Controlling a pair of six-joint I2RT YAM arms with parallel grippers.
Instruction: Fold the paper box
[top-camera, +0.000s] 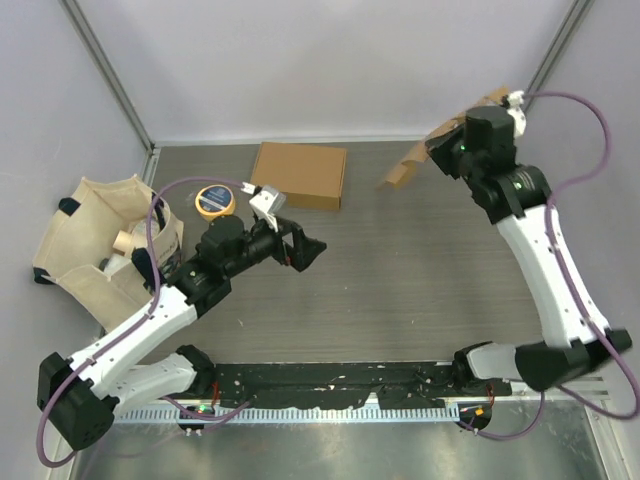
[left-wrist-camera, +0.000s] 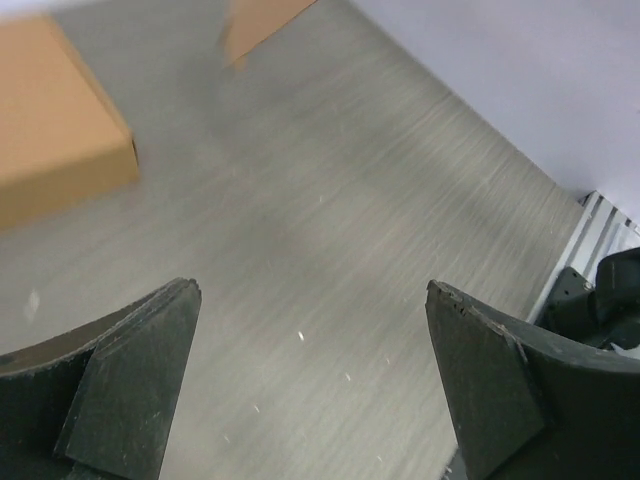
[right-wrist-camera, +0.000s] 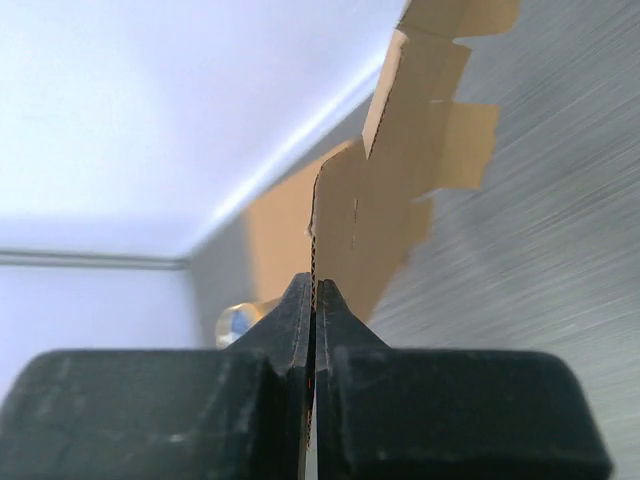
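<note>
The paper box is a flat, unfolded brown cardboard sheet (top-camera: 403, 170) held up off the table at the back right. My right gripper (top-camera: 446, 148) is shut on its edge. In the right wrist view the sheet (right-wrist-camera: 400, 190) stands edge-on, pinched between the jaws of that gripper (right-wrist-camera: 315, 285), with its flaps reaching away. My left gripper (top-camera: 308, 250) hovers over the middle of the table, open and empty. In the left wrist view its fingers (left-wrist-camera: 310, 290) are spread wide over bare table, and a corner of the sheet (left-wrist-camera: 262, 20) shows at the top.
A closed brown cardboard box (top-camera: 300, 175) lies at the back centre, also seen at upper left (left-wrist-camera: 55, 120). A roll of tape (top-camera: 214, 199) sits left of it. A canvas bag (top-camera: 105, 245) with items lies at the left. Walls enclose the table.
</note>
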